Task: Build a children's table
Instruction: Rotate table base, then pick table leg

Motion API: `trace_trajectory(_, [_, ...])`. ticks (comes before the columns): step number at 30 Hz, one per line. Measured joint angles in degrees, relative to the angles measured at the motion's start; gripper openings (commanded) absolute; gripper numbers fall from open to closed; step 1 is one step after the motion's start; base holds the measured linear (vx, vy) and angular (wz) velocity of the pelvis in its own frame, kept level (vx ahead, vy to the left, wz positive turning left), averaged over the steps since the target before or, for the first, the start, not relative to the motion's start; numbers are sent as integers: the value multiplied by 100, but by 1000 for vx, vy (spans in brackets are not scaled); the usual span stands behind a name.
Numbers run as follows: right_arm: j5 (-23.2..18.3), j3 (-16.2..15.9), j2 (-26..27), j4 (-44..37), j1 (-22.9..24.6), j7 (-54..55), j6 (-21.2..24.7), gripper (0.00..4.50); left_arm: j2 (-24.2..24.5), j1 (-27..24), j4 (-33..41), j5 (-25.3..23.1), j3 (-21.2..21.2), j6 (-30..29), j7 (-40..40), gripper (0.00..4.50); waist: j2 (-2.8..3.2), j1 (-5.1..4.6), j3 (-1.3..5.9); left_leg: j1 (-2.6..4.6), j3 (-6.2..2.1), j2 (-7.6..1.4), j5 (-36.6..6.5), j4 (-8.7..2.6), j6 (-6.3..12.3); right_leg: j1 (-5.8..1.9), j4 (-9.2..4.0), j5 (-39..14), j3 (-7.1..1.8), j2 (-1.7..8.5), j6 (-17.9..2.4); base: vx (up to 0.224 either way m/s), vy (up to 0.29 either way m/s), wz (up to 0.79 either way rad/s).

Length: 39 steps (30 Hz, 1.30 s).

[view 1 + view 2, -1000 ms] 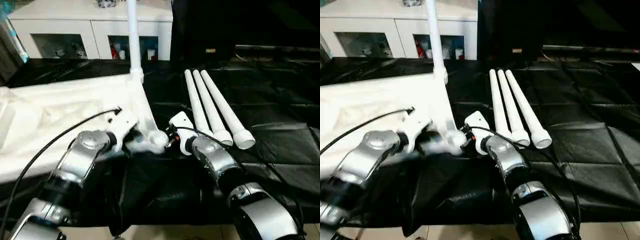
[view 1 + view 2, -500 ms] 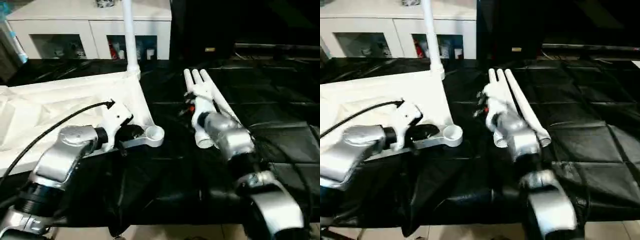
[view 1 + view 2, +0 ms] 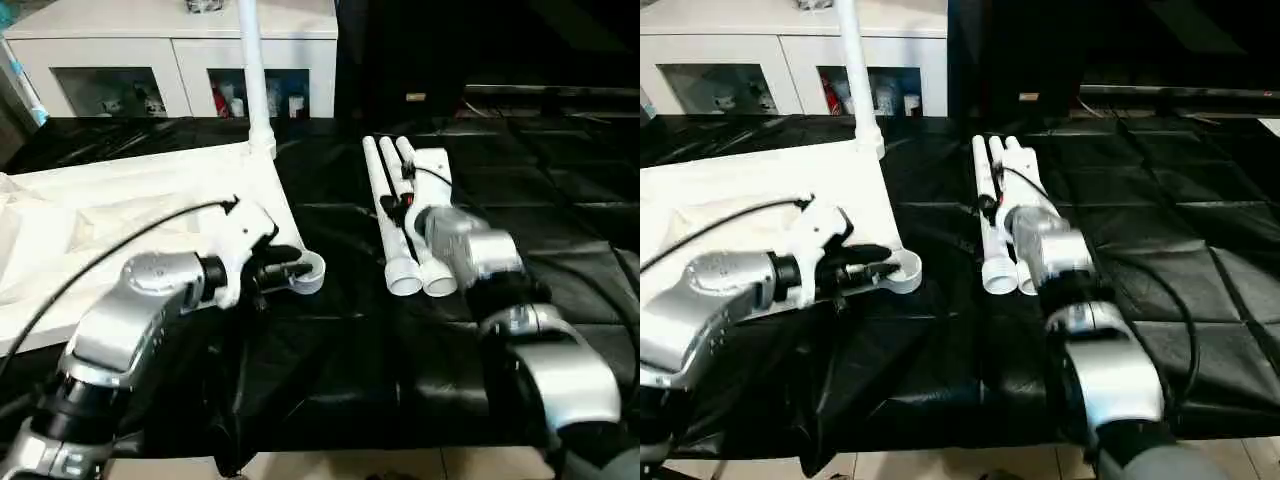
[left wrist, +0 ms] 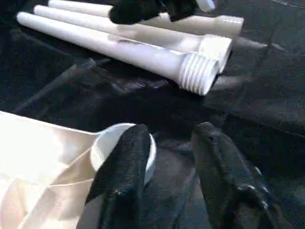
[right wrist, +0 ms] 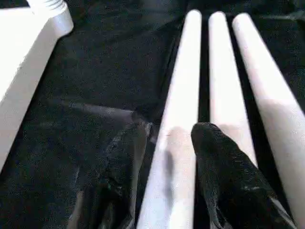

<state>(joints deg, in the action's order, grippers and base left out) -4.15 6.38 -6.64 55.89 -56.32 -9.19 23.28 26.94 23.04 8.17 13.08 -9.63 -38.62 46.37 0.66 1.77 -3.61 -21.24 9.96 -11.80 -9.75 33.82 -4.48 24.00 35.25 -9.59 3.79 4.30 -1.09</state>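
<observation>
Head views: white plastic square tabletop (image 3: pixel 130 200) lies upside down on the black quilted mat (image 3: pixel 560 230), our left side. One white tube leg (image 3: pixel 252 75) already stands upright in the far corner socket. Near corner socket (image 3: pixel 305 272) is empty. Three loose white cylindrical tube legs (image 3: pixel 400 230) lie side by side to the right of the top, threaded ends toward us. White glass-door cabinet (image 3: pixel 120 60) sits behind the mat.

Our left gripper (image 3: pixel 285 272) sits at the near socket. Our right gripper (image 3: pixel 405 200) is over the loose legs.

Left wrist view: black fingers (image 4: pixel 126 167) are parted, one pad against the socket rim (image 4: pixel 121 143), the other over bare mat. Nothing clamped. Threaded leg ends (image 4: pixel 198 71) lie near, just beyond the socket.

Right wrist view: fingers (image 5: pixel 219 162) are apart and straddle the leg (image 5: pixel 178 143) nearest the tabletop; not closed on it yet.

Handling, our judgement: legs look light, stiff and smooth, so likely to roll or slip in the pads. We'd take hold mid-shaft, near balance, clear of the threads. The top looks stiff but light and may slide on the glossy mat; bracing it at the socket corner makes sense.

Room: legs lie touching or nearly so, little finger space on the inner side. Open mat between legs and socket gives a free swing path. The standing leg is well apart from it.
</observation>
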Motion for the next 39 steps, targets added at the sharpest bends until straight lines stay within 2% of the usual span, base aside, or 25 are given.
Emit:
trace_trajectory(5, [-1,18,100,290,-91,74,46,250,-21,-42,145,73,-17,-106,-63,219,-56,3,4,-4,0,2,-1,4,0,0,-3,-1,-1,2,1,0,0,0])
trace_trajectory(7, [0,44,111,376,-147,129,46,260,-15,-93,201,80,-23,-125,-60,244,-60,5,1,-7,1,2,-1,4,0,2,-2,-1,-1,2,1,0,0,0])
trace_trajectory(10, [5,57,111,544,-302,250,36,289,24,-119,228,83,-26,-173,-50,252,-62,10,3,-5,0,1,0,4,0,2,1,-1,0,1,1,0,0,0])
trace_trajectory(12, [5,57,112,624,-349,276,32,301,43,-120,240,83,-30,-209,-53,279,-63,8,3,-5,0,1,0,6,0,1,2,-1,0,1,1,0,0,0])
trace_trajectory(16, [22,56,112,854,-396,385,115,306,110,-120,241,80,-40,-232,-57,290,-67,8,6,-5,0,1,0,8,0,1,3,-1,0,1,1,0,0,0])
trace_trajectory(20, [25,69,113,1039,-397,450,174,306,127,-133,256,78,-44,-261,-58,327,-68,9,6,-6,0,1,0,8,-1,2,4,0,0,1,1,0,0,0])
trace_trajectory(24, [-119,276,113,1197,-434,395,388,306,166,-145,296,77,-81,-267,-56,364,-69,8,7,-5,0,1,0,9,0,1,7,0,0,1,1,0,0,0])
trace_trajectory(26, [-190,319,111,1254,-439,340,533,306,188,-146,296,77,-133,-270,-53,369,-69,9,7,-4,0,1,0,12,0,0,9,0,0,1,1,0,0,0])
trace_trajectory(28, [-212,324,117,1317,-438,313,616,306,188,-146,295,77,-162,-270,-49,401,-68,10,6,-4,0,0,0,15,0,1,11,0,0,1,0,0,0,0])
trace_trajectory(33, [-221,328,119,1398,-456,308,760,306,195,-145,296,74,-164,-270,-42,443,-70,11,8,-2,-1,0,0,17,-1,-1,15,0,0,1,0,0,0,0])
trace_trajectory(37, [-217,328,120,1407,-463,348,803,306,222,-145,296,75,-188,-270,-44,443,-74,15,10,1,-2,0,1,19,-2,-4,16,0,0,1,0,0,0,0])
trace_trajectory(38, [-217,328,120,1414,-466,368,812,276,223,-145,296,75,-198,-270,-45,450,-76,16,11,2,-2,0,1,19,-2,-4,16,0,0,1,0,0,0,0])
trace_trajectory(39, [-219,330,120,1421,-470,373,826,276,225,-145,296,75,-202,-270,-45,450,-78,17,12,2,-2,0,1,20,-2,-4,17,0,0,1,0,0,0,0])
